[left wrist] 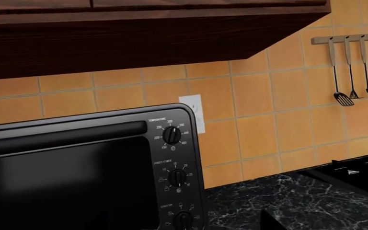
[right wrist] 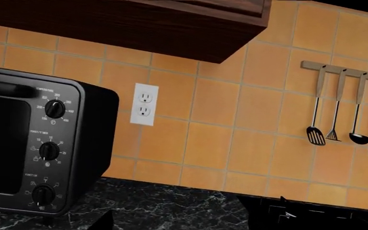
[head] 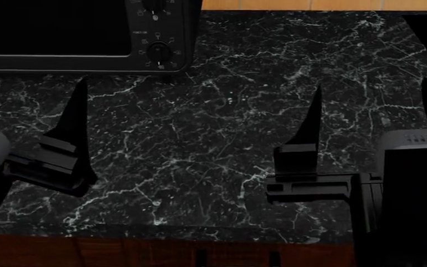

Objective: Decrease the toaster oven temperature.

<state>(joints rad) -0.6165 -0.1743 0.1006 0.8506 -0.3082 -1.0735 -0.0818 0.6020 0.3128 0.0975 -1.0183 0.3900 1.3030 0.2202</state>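
1. Black marble-look counter (head: 221, 111), veined white, glossy, spanning the whole head view; dark wood front edge along its near side.
2. Orange-tan tiled wall (right wrist: 235, 110) with pale grout lines, behind the counter; dark wood cabinet (right wrist: 139, 24) overhanging above.
3. Toaster oven (left wrist: 75, 172): boxy, black, rounded corners, dark glass door with a bar handle on top; standing at the back left of the counter against the wall. Three round black knobs stacked down its right-hand panel, the temperature knob (left wrist: 172, 135) uppermost, ringed by small white numerals, with the timer knob (left wrist: 178, 178) below it.
4. Left tool (head: 28, 111) and right tool (head: 373, 111): matte black, long tapering wedge fingers, hovering over bare counter well apart from the oven; both spread wide, gripping nothing. Only the inner finger of the left tool clearly seen, the other cut off at the frame edge.
5. Black stovetop (left wrist: 356, 172) edge at the counter's right.
6. Wooden rail of dark metal utensils (right wrist: 344, 105) hanging on the tiles, far right.
7. White double outlet (right wrist: 144, 104), flat rectangle on the wall just beside the oven.
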